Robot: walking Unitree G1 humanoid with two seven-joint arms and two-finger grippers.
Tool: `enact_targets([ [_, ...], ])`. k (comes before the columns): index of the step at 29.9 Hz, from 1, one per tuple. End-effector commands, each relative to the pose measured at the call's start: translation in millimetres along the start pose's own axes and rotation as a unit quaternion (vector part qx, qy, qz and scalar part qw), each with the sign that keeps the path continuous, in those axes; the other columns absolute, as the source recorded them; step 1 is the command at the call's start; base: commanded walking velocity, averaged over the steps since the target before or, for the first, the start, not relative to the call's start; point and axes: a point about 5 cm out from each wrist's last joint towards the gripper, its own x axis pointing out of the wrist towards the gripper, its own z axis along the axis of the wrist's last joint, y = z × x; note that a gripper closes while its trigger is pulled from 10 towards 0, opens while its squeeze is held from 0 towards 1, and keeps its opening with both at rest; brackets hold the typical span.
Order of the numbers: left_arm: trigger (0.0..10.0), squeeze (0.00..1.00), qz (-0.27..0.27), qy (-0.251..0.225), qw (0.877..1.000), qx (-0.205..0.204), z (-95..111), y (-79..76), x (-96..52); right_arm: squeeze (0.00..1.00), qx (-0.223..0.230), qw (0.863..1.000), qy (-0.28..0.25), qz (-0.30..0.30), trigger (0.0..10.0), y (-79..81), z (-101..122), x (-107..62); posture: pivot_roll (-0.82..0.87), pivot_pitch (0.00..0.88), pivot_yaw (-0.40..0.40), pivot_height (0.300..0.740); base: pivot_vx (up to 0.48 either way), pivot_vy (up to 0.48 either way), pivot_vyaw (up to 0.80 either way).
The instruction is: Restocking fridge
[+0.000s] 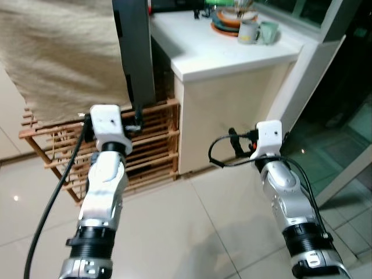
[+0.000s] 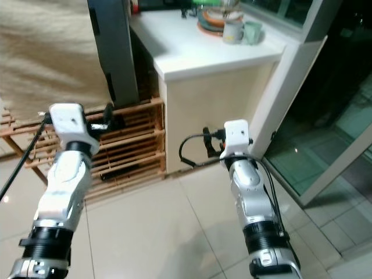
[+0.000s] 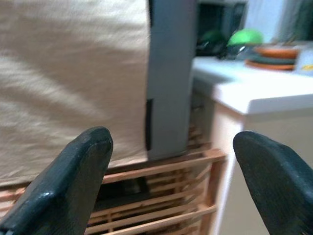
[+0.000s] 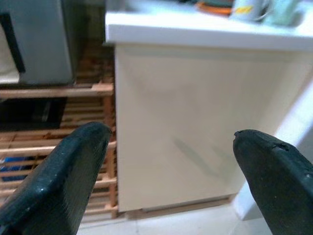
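— Grippers?
— Left gripper point(image 3: 171, 161) spread wide, empty, raised before the wooden slatted rack point(image 1: 154, 145) left of the white counter cabinet point(image 1: 232, 116). Right gripper point(image 4: 171, 171) also parted, empty, facing that cabinet's front.
— Fridge?
— Possibly the grey upright panel point(image 1: 135, 52) just left of the cabinet; too blurred for certainty. Mugs point(image 1: 256, 32) and stacked plates point(image 1: 226, 23) atop the cabinet.

Both arms raised ahead of me, nothing held.

I see my left end effector point(image 3: 171, 181) with its black fingers point(image 3: 73, 181) spread wide, and my right end effector point(image 4: 171, 181) spread just as wide. Both silver forearms reach forward side by side, wrists level, cables looping off each.
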Motion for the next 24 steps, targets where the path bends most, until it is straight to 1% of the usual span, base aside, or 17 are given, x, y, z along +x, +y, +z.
enact_targets([
  [1,10.0,0.00,0.006,0.013,1.000,0.008,-4.5,1.0,-0.7,0.00,-0.001,1.000,-0.002,0.003,10.0,3.1,-1.7,-0.5,-0.07,0.000,-0.008,0.740,0.472,0.000,0.00],
  [6,10.0,0.00,-0.006,0.024,1.000,0.010,-4.4,-4.6,2.9,0.00,0.007,1.000,0.002,-0.013,10.0,0.5,-9.1,-6.1,-0.09,0.000,0.007,0.740,0.460,0.000,0.00],
  [7,10.0,0.00,-0.006,0.024,1.000,0.010,-4.4,-4.6,2.9,0.00,0.007,1.000,0.002,-0.013,10.0,0.5,-9.1,-6.1,-0.09,0.000,0.007,0.740,0.458,0.000,0.00],
  [10,10.0,0.00,-0.008,0.035,0.999,0.015,-6.5,-3.1,9.5,0.00,0.013,1.000,0.007,-0.015,10.0,0.8,-16.0,-10.0,-0.09,0.000,0.012,0.740,0.458,0.000,0.00],
  [15,10.0,0.00,-0.011,0.035,0.999,0.016,-5.2,-3.0,10.9,0.00,0.015,1.000,0.007,-0.013,10.0,2.1,-16.7,-9.2,-0.08,0.000,0.005,0.740,0.449,0.000,0.00],
  [18,10.0,0.00,-0.010,0.046,0.999,-0.009,-7.7,-3.2,9.6,0.00,0.015,1.000,0.015,-0.008,10.0,2.1,-17.2,-6.3,-0.07,0.000,-0.001,0.740,0.109,0.437,0.00],
  [19,10.0,0.00,-0.010,0.046,0.999,-0.009,-7.7,-3.2,9.6,0.00,0.015,1.000,0.015,-0.008,10.0,2.1,-17.2,-6.3,-0.07,0.000,-0.001,0.740,0.000,0.480,0.00],
  [21,10.0,0.00,-0.012,0.049,0.998,-0.024,-9.7,-4.0,7.6,0.00,0.017,1.000,0.015,-0.006,10.0,1.9,-16.5,-4.9,-0.07,0.000,-0.005,0.740,0.000,0.480,-0.79],
  [24,10.0,0.00,-0.011,0.054,0.998,-0.029,-12.2,-4.5,7.0,0.00,0.014,1.000,0.011,-0.006,10.0,1.2,-15.4,-4.7,-0.08,0.000,-0.008,0.740,0.000,0.476,-0.73],
])
